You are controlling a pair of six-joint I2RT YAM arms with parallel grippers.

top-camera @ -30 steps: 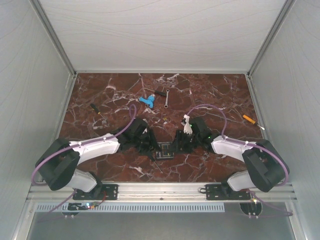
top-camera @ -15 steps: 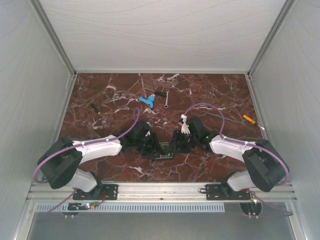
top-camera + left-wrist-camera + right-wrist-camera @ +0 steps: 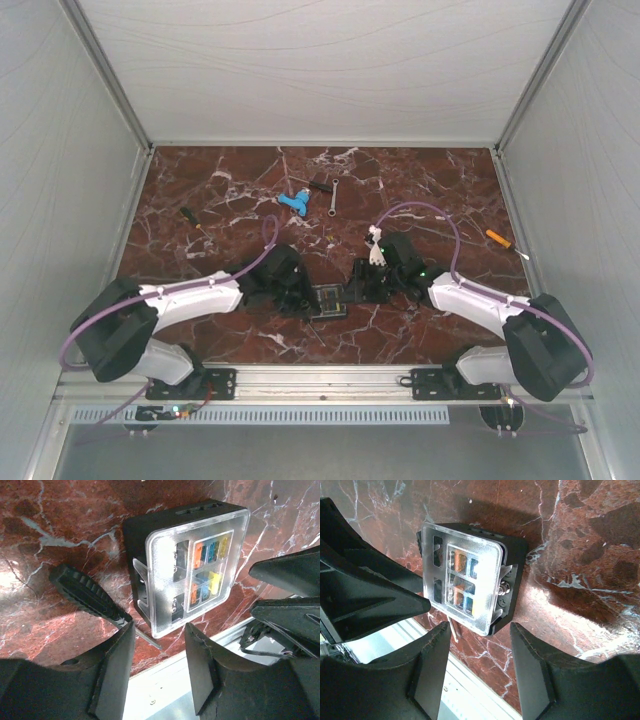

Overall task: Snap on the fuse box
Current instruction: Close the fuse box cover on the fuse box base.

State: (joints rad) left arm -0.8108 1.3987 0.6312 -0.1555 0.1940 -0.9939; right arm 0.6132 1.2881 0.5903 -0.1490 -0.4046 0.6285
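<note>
The fuse box (image 3: 328,300) is a small black square box on the marble, near the front edge between my two grippers. Its clear lid (image 3: 195,565) lies on top, with orange, yellow and blue fuses showing through; I cannot tell whether it is clipped down. It also shows in the right wrist view (image 3: 465,587). My left gripper (image 3: 159,652) is open and empty, just short of the box's left side (image 3: 300,295). My right gripper (image 3: 480,650) is open and empty, just short of its right side (image 3: 357,287).
A black-handled screwdriver (image 3: 85,592) lies beside the box under my left gripper. A blue plastic piece (image 3: 293,203), a small wrench (image 3: 334,196), another screwdriver (image 3: 190,218) and an orange-handled tool (image 3: 497,238) lie farther back. The metal front rail (image 3: 320,375) runs close in front of the box.
Half a second ago both grippers were crowded over the box and hid most of it. Now they have drawn apart and the box with its lid shows between them.
</note>
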